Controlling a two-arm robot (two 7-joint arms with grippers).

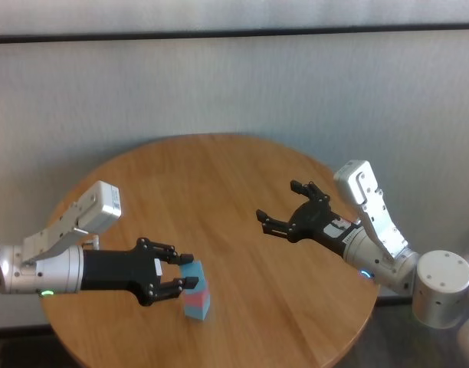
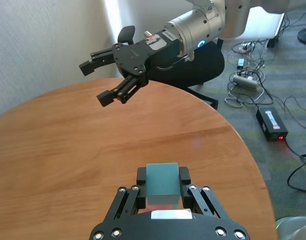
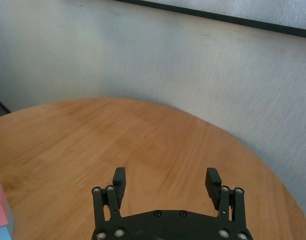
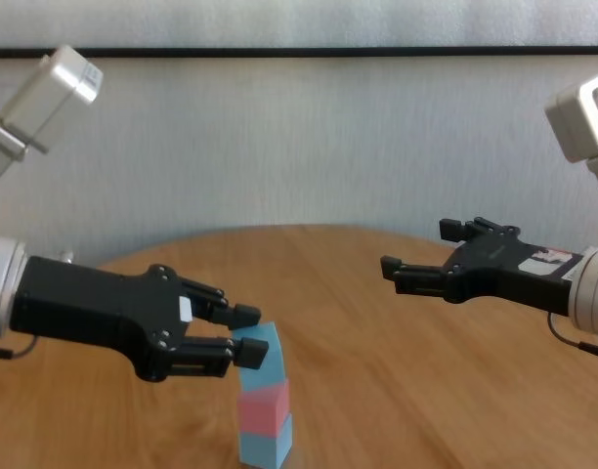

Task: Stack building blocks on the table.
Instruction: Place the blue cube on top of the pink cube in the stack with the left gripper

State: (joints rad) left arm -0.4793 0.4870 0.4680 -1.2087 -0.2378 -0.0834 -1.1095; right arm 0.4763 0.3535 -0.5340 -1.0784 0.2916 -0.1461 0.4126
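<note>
Clamping the top light blue block [image 4: 259, 348] between its fingertips, the left gripper [image 4: 242, 354] held that cube on the pink block [image 4: 264, 405], which itself sat on a second light blue block [image 4: 266, 445] resting on the table [image 1: 242, 184]. The grip looked tilted relative to the stack; whether the cube already rested fully on the pink block I could not tell, as it appeared slightly tilted in the chest view.

Well apart from the stack, toward the table's right side, the right gripper [image 1: 283, 208] hovered above the wood with its fingers spread and nothing between them, seemingly kept clear of the stacking.

The chest view showed all three tiers in profile. The head view showed where the stack stood, near the table's front edge on the robot's left. The left wrist view showed the pads [image 2: 141, 176] pressed on opposite faces of the cube, with pink just visible beneath.
</note>
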